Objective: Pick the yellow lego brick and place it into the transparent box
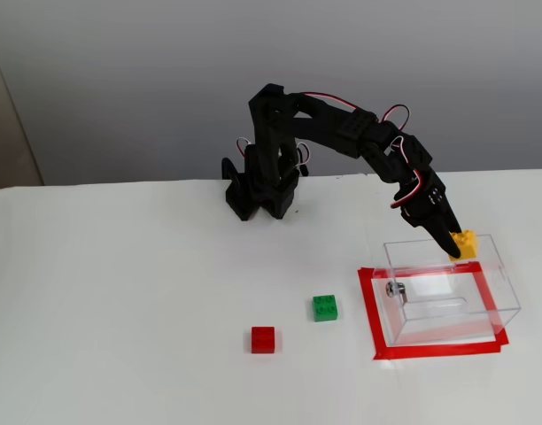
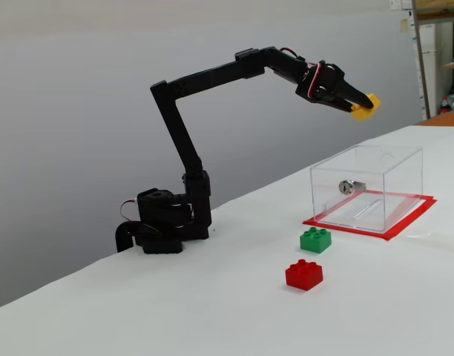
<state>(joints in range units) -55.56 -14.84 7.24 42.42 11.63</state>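
Yellow brick (image 2: 366, 106) is up in the air, pinched in the gripper (image 2: 356, 104), high above the clear box (image 2: 366, 187). Box sits on a red frame (image 1: 370, 314); green brick (image 1: 324, 307) just beside it, red brick (image 1: 263, 339) farther out.

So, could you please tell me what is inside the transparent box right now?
The transparent box holds no brick; only its metal knob shows. Nothing is hidden.
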